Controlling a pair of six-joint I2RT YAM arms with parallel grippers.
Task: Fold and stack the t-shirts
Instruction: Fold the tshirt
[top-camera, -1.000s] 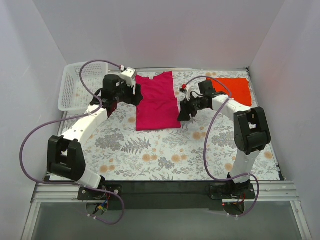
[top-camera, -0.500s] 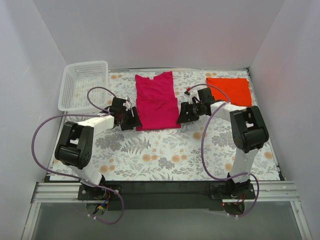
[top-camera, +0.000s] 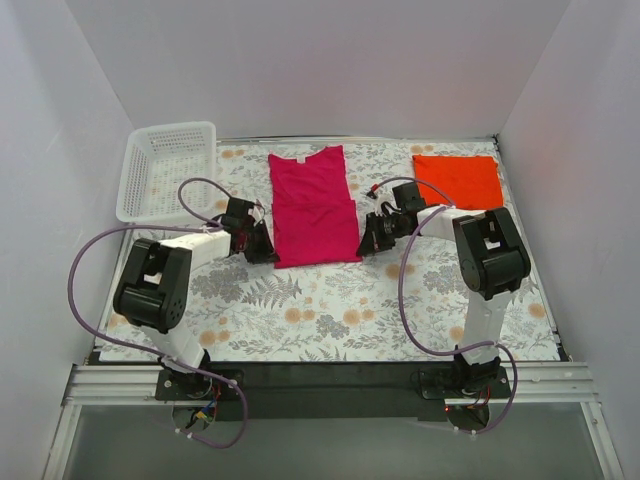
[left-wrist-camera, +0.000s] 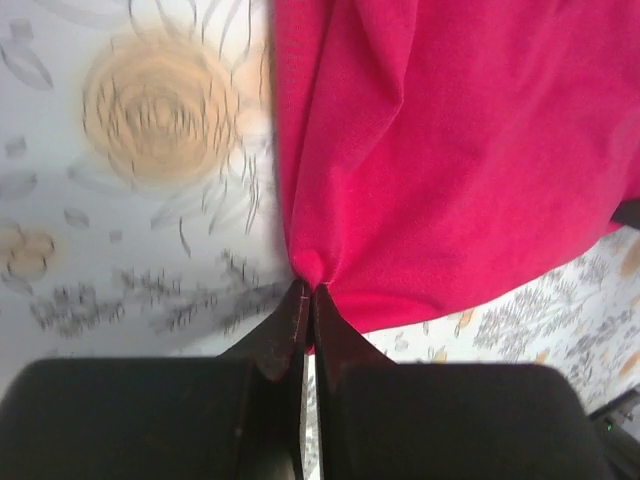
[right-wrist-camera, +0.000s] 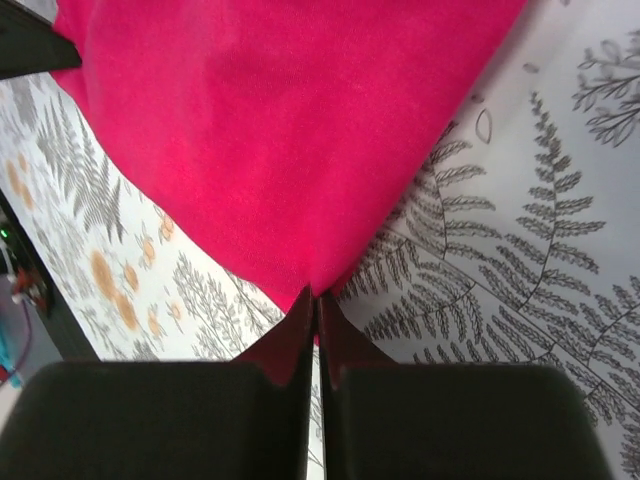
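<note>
Each pinch catches only the very corner of the pink shirt (top-camera: 313, 205), so a corner could slip free on lifting; one arm pulling ahead of the other would skew the fold. The left gripper (left-wrist-camera: 305, 292) is clamped on the near-left hem corner, the right gripper (right-wrist-camera: 316, 296) on the near-right one, jaws pressed almost together on cloth; the shirt lies flat mid-table (top-camera: 320, 300), the orange shirt (top-camera: 458, 180) folded at the far right.
</note>
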